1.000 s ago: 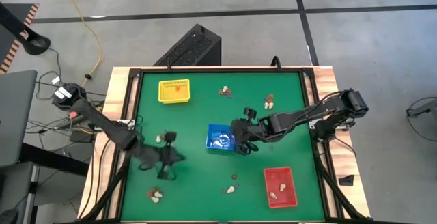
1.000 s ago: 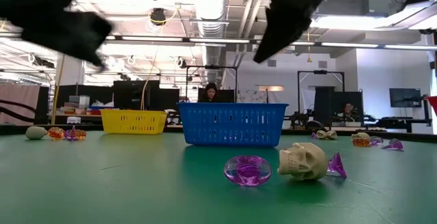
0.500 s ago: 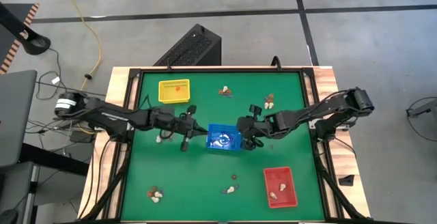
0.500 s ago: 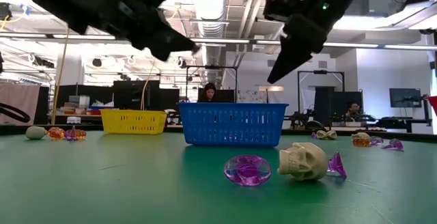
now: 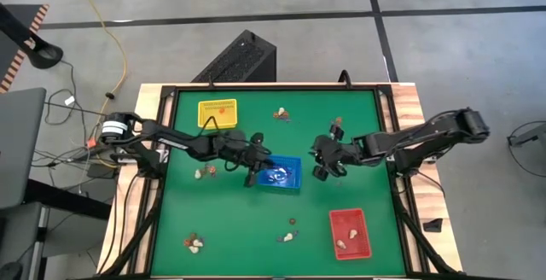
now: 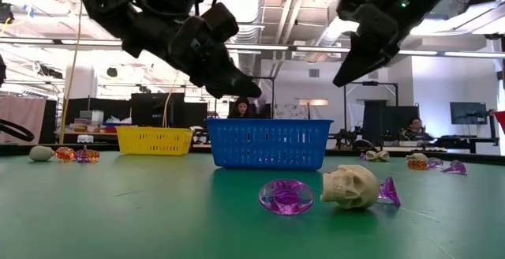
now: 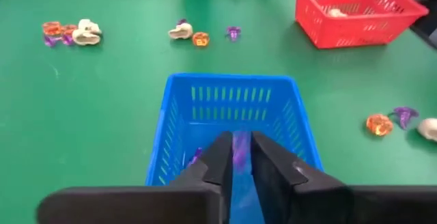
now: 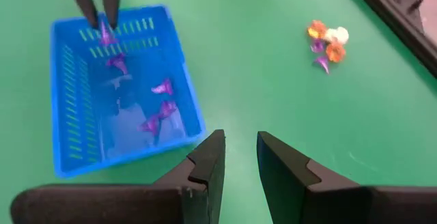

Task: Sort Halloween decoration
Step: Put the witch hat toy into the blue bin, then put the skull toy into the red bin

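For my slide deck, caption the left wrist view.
Left gripper holds a purple trinket over the blue tray.

The left gripper [image 5: 260,166] hangs over the blue tray's [image 5: 294,182] left rim, blocking entry there. Right of that tray, bare green counter [image 5: 247,220] lies open up to the right gripper [image 5: 324,166]. In front of the blue tray, a cream skull [image 6: 350,186] and purple trinket [image 6: 286,197] clutter the path.

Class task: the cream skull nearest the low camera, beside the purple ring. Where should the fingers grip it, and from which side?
Probably from above, fingers closing across the skull's rounded cranium, its widest part. It lies on the table with a purple ring beside it and a purple piece opposite, crowding any sideways approach.
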You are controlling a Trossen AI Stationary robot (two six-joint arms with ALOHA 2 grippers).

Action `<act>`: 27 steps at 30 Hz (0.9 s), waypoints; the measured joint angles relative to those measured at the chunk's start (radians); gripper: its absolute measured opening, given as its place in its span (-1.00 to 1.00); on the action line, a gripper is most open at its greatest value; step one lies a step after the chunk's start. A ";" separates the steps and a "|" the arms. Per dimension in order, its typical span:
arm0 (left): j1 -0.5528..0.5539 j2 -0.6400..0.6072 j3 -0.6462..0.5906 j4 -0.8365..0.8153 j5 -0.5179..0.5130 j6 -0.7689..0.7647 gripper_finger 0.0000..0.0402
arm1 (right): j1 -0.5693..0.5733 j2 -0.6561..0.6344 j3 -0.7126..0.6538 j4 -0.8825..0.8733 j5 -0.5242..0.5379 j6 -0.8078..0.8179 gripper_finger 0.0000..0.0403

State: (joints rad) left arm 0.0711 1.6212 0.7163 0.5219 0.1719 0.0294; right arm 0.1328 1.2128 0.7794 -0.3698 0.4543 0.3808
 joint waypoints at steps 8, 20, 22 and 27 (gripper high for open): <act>0.001 -0.106 0.015 -0.204 -0.052 0.020 -0.44 | -0.098 -0.010 -0.013 -0.063 0.029 0.083 -0.42; -0.048 -0.404 -0.168 -0.236 -0.242 -0.003 -0.43 | -0.478 0.019 -0.013 -0.187 -0.219 0.114 -0.32; -0.061 -0.443 -0.235 -0.143 -0.244 -0.028 -0.43 | -0.521 0.039 -0.012 -0.205 -0.250 0.145 -0.25; -0.078 -0.546 -0.367 -0.048 -0.282 -0.042 -0.44 | -0.601 0.107 -0.012 -0.260 -0.248 0.241 -0.03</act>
State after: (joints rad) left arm -0.0067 1.0756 0.3489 0.4743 -0.1104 -0.0128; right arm -0.4679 1.3196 0.7670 -0.6296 0.2062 0.6222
